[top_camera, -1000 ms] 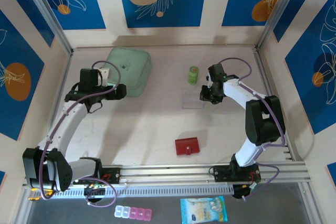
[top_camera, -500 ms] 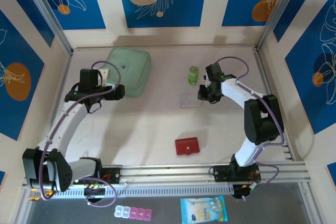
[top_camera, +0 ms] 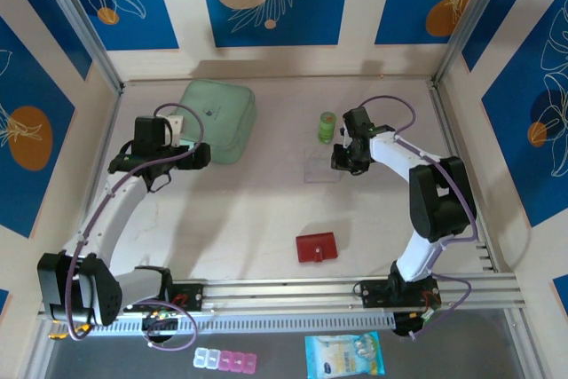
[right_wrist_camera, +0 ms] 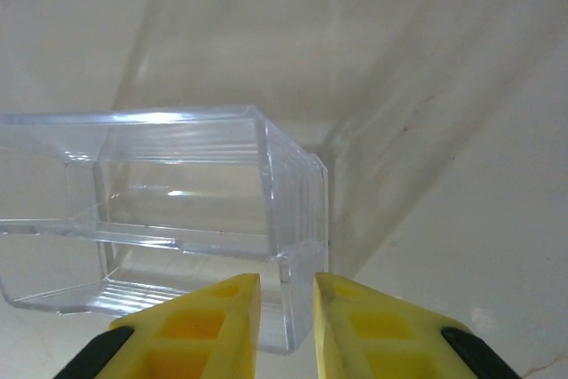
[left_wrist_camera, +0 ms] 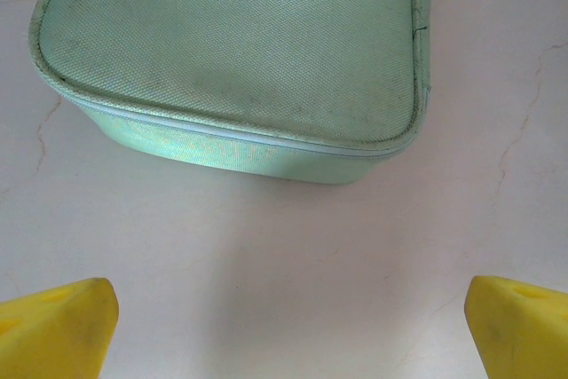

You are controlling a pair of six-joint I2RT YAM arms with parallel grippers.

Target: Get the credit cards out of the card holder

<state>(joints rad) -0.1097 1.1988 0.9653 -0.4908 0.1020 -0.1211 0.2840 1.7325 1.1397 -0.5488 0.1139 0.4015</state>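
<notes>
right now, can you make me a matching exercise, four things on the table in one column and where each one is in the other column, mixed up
Things
1. green pouch
2. red wallet
3. clear box
4. green bottle

Places
A. one wall between the fingers of the right gripper
B. lying alone near the front rail
C. just past the clear box, on its far side
D. right in front of the open left gripper

Pairs: 1-D, 2-B, 3-A, 4-C
</notes>
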